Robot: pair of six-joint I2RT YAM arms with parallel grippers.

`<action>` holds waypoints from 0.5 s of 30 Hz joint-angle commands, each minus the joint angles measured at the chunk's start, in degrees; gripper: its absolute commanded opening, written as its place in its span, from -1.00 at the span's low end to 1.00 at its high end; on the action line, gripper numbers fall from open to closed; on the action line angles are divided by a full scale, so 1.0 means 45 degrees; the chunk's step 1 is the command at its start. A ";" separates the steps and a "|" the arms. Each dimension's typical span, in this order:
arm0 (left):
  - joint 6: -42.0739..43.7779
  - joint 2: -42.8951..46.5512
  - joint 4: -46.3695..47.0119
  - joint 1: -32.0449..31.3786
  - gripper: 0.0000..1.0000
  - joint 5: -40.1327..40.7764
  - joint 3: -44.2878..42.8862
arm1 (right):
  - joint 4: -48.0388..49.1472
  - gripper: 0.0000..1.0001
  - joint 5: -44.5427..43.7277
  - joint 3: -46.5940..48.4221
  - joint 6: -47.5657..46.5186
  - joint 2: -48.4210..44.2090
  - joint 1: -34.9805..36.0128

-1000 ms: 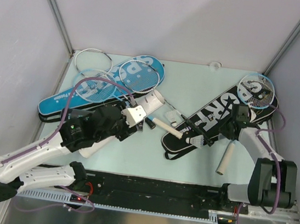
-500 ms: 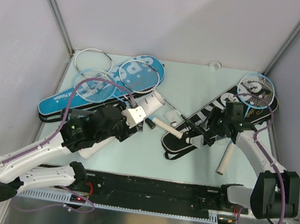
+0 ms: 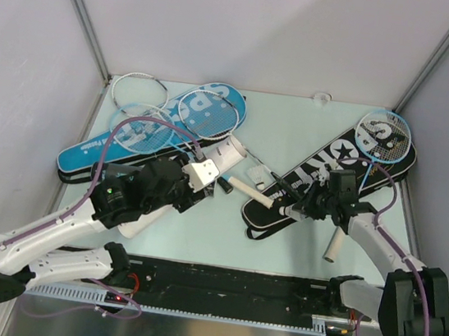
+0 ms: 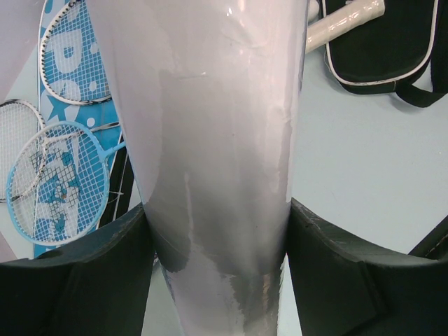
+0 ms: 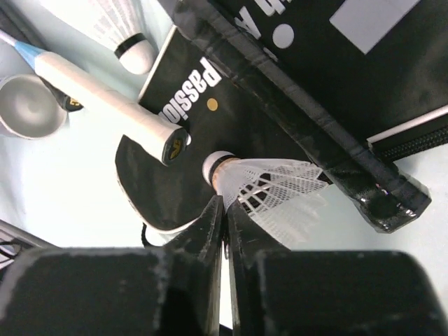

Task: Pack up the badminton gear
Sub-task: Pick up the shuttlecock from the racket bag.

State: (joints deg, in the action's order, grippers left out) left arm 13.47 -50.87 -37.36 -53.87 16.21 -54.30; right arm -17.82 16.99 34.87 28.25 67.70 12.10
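- Two changes are noted from above. The right gripper [image 3: 305,211] has been swung from the middle of the black SPORT cover [image 3: 337,162] towards its near end, beside a shuttlecock [image 3: 291,213]. The left gripper [image 3: 204,174] has not been moved and holds the white shuttle tube [image 3: 231,152] near the scene's middle. Loading that shuttlecock into the tube is judged the step in hand.
- Counted there: four rackets [image 3: 142,132], two covers, the other blue [image 3: 85,154], two shuttlecocks and one white tube.
- Left wrist: the tube [image 4: 224,140] is clamped between widely spread fingers [image 4: 77,280].
- Right wrist: the fingers [image 5: 203,231] are drawn nearly together on the shuttlecock's skirt [image 5: 280,185], seemingly pinching it. A second shuttlecock [image 5: 115,24] lies to its left.
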 commanded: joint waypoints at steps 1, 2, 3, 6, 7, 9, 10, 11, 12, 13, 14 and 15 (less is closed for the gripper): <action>-0.0133 0.0217 0.0754 -0.0006 -0.53 0.0003 -0.0035 | 0.0862 -0.93 0.0026 0.0101 0.0213 -0.1028 0.0050; -0.0119 0.0234 0.0749 -0.0004 -0.53 -0.0061 -0.0029 | 0.0771 -0.97 0.0019 0.0287 0.0122 -0.1337 0.0048; -0.0082 0.0252 0.0757 -0.0003 -0.53 -0.0200 -0.0035 | 0.0637 -0.98 0.0065 0.0478 -0.0002 -0.1580 0.0047; 0.0033 0.0248 0.0800 -0.0078 -0.52 -0.0637 -0.0012 | 0.0154 -1.00 0.0461 0.1592 -0.0708 -0.2392 0.0168; 0.0121 0.0220 0.0802 -0.0216 -0.51 -0.0733 -0.0007 | 0.0075 -1.00 0.0794 0.2107 -0.0934 -0.2703 0.0244; 0.0387 0.0150 0.0793 -0.0627 -0.51 -0.0707 0.0035 | 0.0001 -1.00 0.1702 0.3050 -0.1519 -0.3117 0.0525; 0.0552 0.0132 0.0798 -0.0842 -0.50 -0.0650 0.0075 | -0.0060 -1.00 0.2254 0.3490 -0.1770 -0.3260 0.0637; 0.0693 0.0123 0.0801 -0.1076 -0.50 -0.0573 0.0104 | -0.0081 -1.00 0.2735 0.4003 -0.1953 -0.3381 0.0791; 0.0861 0.0128 0.0812 -0.1223 -0.50 -0.0525 0.0139 | -0.0072 -1.00 0.3337 0.4387 -0.2133 -0.3471 0.0887; 0.0984 0.0121 0.0807 -0.1335 -0.50 -0.0452 0.0166 | -0.0048 -1.00 0.3882 0.4842 -0.2243 -0.3525 0.0994; 0.1143 0.0107 0.0805 -0.1401 -0.51 -0.0376 0.0179 | -0.0016 -1.00 0.4525 0.5177 -0.2307 -0.3572 0.1077; 0.1262 0.0091 0.0795 -0.1444 -0.50 -0.0280 0.0195 | 0.0019 -1.00 0.4974 0.5540 -0.2339 -0.3605 0.1177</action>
State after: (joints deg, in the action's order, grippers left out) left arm 15.44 -50.89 -36.95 -58.89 14.20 -53.58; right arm -19.03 27.68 53.30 21.65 53.41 15.88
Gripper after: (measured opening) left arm 0.699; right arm 0.010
